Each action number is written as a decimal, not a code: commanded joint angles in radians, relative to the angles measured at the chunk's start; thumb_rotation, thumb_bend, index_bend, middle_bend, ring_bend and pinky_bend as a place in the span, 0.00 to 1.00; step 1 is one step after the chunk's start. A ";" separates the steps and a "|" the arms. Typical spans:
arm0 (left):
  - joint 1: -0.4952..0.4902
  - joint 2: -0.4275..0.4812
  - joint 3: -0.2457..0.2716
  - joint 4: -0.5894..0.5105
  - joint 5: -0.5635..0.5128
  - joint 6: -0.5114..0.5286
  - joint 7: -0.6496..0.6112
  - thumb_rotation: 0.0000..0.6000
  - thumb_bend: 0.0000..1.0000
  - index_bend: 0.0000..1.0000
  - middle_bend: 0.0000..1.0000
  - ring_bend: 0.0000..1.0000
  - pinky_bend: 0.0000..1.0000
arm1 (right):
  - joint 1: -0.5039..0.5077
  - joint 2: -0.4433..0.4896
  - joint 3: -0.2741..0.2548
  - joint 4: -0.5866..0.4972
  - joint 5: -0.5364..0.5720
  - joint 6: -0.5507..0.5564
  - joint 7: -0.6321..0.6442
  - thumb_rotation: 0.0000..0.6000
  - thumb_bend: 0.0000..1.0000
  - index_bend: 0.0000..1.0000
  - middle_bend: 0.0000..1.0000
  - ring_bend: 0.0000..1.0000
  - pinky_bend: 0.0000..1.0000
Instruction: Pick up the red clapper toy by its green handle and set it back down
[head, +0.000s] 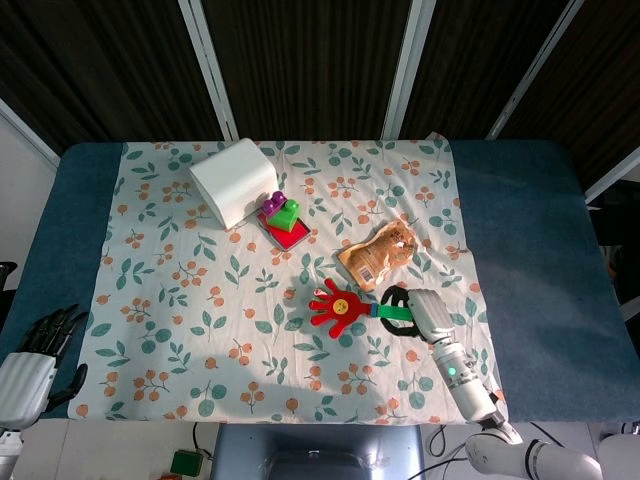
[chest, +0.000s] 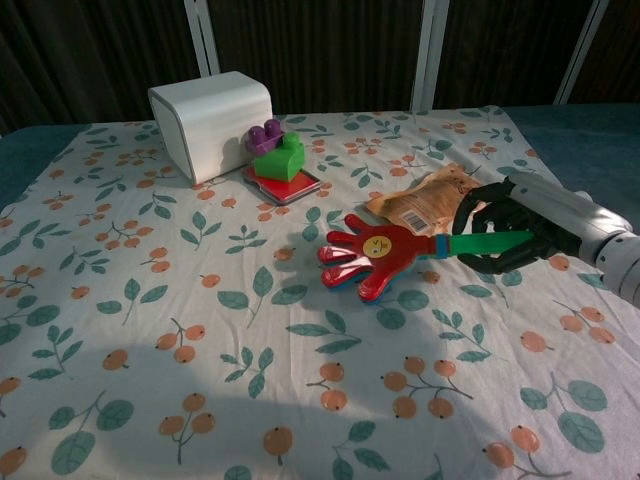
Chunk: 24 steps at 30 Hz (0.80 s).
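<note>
The red clapper toy (head: 338, 305) (chest: 372, 256), shaped like a hand with a yellow face, lies flat low over the floral cloth just in front of the orange pouch. Whether it touches the cloth I cannot tell. Its green handle (head: 392, 310) (chest: 482, 243) points toward the robot's right. My right hand (head: 417, 312) (chest: 512, 238) has its black fingers curled around that handle. My left hand (head: 42, 338) is far off at the near left table edge, holding nothing, fingers stretched out; the chest view does not show it.
An orange snack pouch (head: 378, 254) (chest: 424, 199) lies right behind the clapper. A white box (head: 232, 180) (chest: 212, 122) and a red, green and purple block toy (head: 283, 217) (chest: 280, 160) stand at the back left. Bare blue table (head: 530, 260) flanks the cloth.
</note>
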 joint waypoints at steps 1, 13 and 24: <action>0.000 -0.001 0.000 0.000 0.000 -0.001 0.001 1.00 0.47 0.00 0.00 0.02 0.11 | -0.051 0.016 0.036 -0.106 -0.127 0.199 0.496 1.00 0.60 0.95 0.78 0.83 0.97; -0.004 -0.002 -0.003 -0.001 -0.007 -0.010 0.005 1.00 0.47 0.00 0.00 0.02 0.11 | -0.124 -0.121 0.110 0.089 -0.167 0.537 1.026 1.00 0.60 0.95 0.78 0.83 0.98; -0.007 -0.005 -0.005 -0.005 -0.015 -0.019 0.015 1.00 0.47 0.00 0.00 0.02 0.11 | -0.081 -0.112 0.049 0.140 -0.146 0.371 0.889 1.00 0.60 0.95 0.78 0.83 0.99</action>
